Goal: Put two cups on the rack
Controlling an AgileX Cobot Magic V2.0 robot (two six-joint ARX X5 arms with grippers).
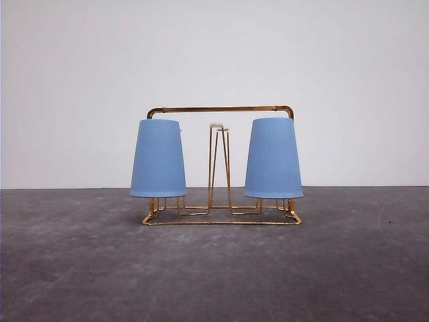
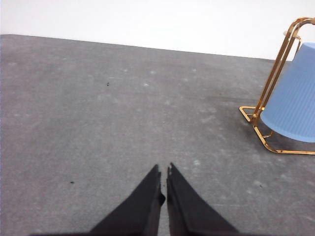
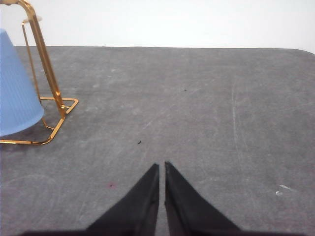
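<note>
1. Your right gripper (image 3: 162, 169) has its two black fingers (image 3: 142, 201) drawn together, tips nearly touching, with a thin slit between them, above the grey table (image 3: 206, 113).
2. You see one end of the gold wire rack (image 3: 47, 78) well apart from the fingertips.
3. A light-blue cup (image 3: 15, 88) sits upside down on that rack, its rim clear of the base wire.
4. A white wall (image 3: 172, 22) runs behind the table.

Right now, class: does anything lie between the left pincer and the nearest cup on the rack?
Nothing visible: bare grey table lies between the shut left pincer and the cup upturned on the rack.
</note>
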